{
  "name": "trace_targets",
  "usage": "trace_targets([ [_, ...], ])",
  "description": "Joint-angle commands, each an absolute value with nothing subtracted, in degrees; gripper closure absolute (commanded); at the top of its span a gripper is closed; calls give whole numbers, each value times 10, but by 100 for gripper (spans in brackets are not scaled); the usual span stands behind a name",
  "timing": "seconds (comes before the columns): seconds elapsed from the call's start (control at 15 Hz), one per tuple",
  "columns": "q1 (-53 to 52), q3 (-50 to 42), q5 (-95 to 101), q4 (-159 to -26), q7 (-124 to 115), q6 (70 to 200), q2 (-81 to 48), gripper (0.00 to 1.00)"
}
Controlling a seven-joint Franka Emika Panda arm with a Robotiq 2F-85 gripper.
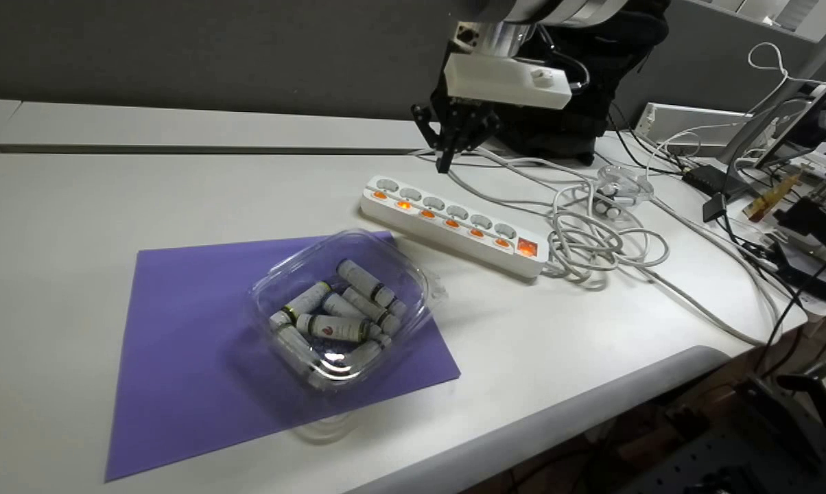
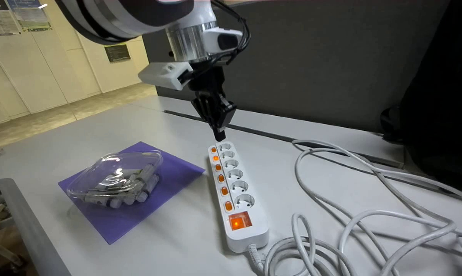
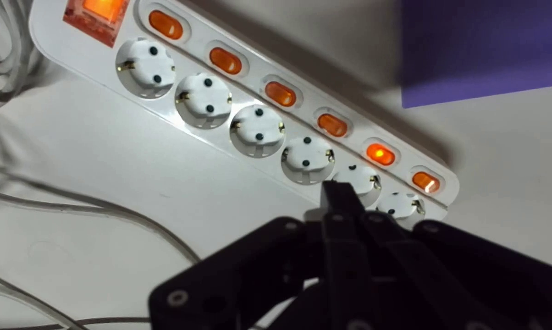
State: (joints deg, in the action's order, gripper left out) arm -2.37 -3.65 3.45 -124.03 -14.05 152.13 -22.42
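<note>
A black, jointed two-finger robot gripper [image 2: 219, 135] points down, its fingers [image 3: 342, 198] pressed together, just above the far end of a long white plastic power strip [image 1: 454, 226] on a white table [image 1: 63, 206]. The strip slants from far left to near right, carrying six round sockets [image 3: 258, 130] and a row of small oval orange switches [image 3: 280, 94]; the second from the far end glows brightest. A larger squarish orange switch [image 2: 240, 221] is lit at the near end, beside coiled white cable [image 1: 581, 259]. Left of the strip, a clear plastic container [image 1: 310, 264] sits on a rectangular purple sheet [image 1: 180, 357], with white cylindrical vials [image 1: 334, 328] heaped inside. A dark grey panel [image 1: 180, 55] lines the far edge.
</note>
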Motion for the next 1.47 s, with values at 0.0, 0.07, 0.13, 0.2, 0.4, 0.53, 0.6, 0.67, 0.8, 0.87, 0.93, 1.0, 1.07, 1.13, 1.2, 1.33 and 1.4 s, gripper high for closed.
trace_targets([
  [0.0, -49, -49, 45, -1191, -166, 1496, -269, 100],
  [0.07, -54, -49, 44, -1184, -165, 1493, -279, 100],
  [0.13, -59, -50, 44, -1178, -166, 1490, -287, 100],
  [0.2, -62, -50, 44, -1172, -166, 1487, -294, 100],
  [0.4, -69, -51, 40, -1157, -164, 1479, -314, 100],
  [0.53, -71, -50, 37, -1149, -163, 1473, -324, 100],
  [0.6, -72, -50, 37, -1146, -163, 1470, -328, 100],
  [0.67, -72, -50, 36, -1142, -163, 1467, -332, 100],
  [0.8, -71, -49, 34, -1136, -161, 1463, -341, 100],
  [0.87, -71, -48, 33, -1133, -160, 1460, -346, 100],
  [0.93, -70, -48, 33, -1128, -159, 1456, -352, 100],
  [1.0, -69, -47, 32, -1124, -157, 1452, -358, 100],
  [1.07, -68, -47, 32, -1118, -156, 1448, -364, 100],
  [1.13, -67, -45, 32, -1113, -153, 1444, -370, 100],
  [1.2, -66, -45, 32, -1108, -151, 1442, -375, 100],
  [1.33, -61, -41, 29, -1097, -143, 1430, -385, 100],
  [1.4, -57, -37, 25, -1092, -139, 1423, -388, 100],
])
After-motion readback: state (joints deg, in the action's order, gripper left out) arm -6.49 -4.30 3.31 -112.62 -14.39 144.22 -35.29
